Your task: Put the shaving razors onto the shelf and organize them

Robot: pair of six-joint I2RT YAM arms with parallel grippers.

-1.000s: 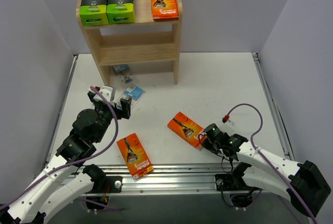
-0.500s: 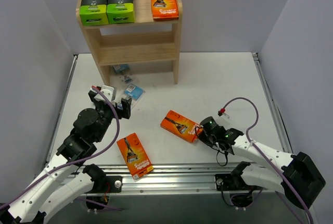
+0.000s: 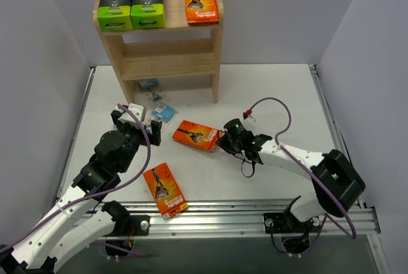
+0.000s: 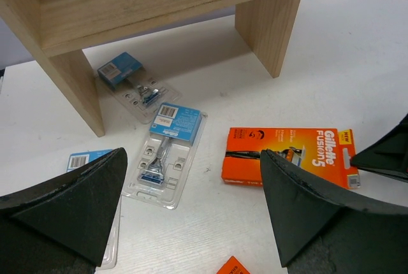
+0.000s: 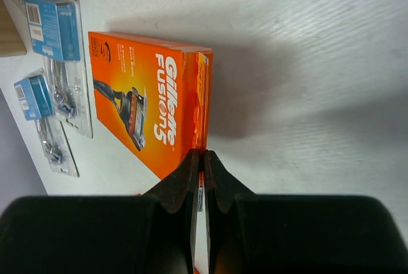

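Pinching one short end of an orange box [image 3: 196,135], the right gripper [image 3: 222,141] is shut tight on a thin cardboard lip. The wrist view shows its fingers [image 5: 185,175] pressed together with only that edge between them. The box lies near the middle of the table [image 3: 280,95], with the gripper at its 3 o'clock side.

The step in hand looks like fetching this box for the shelf [image 3: 159,64], which stands at 12 o'clock by the back wall. Its top tier carries two green boxes [image 3: 131,6] and a shelved box [image 3: 201,5], leaving little room. The next move probably calls for a slide along the table, farther left toward the left gripper. With only an edge gripped, the box may swing or slip.

The left gripper [image 3: 137,123] hangs wide open at 9 o'clock, holding nothing, just beside the blister packs [image 3: 164,113]. A spare box [image 3: 164,190] lies at 7 o'clock, close to the front edge. Bare room lies from 1 to 4 o'clock. The blisters crowd the shelf's foot.
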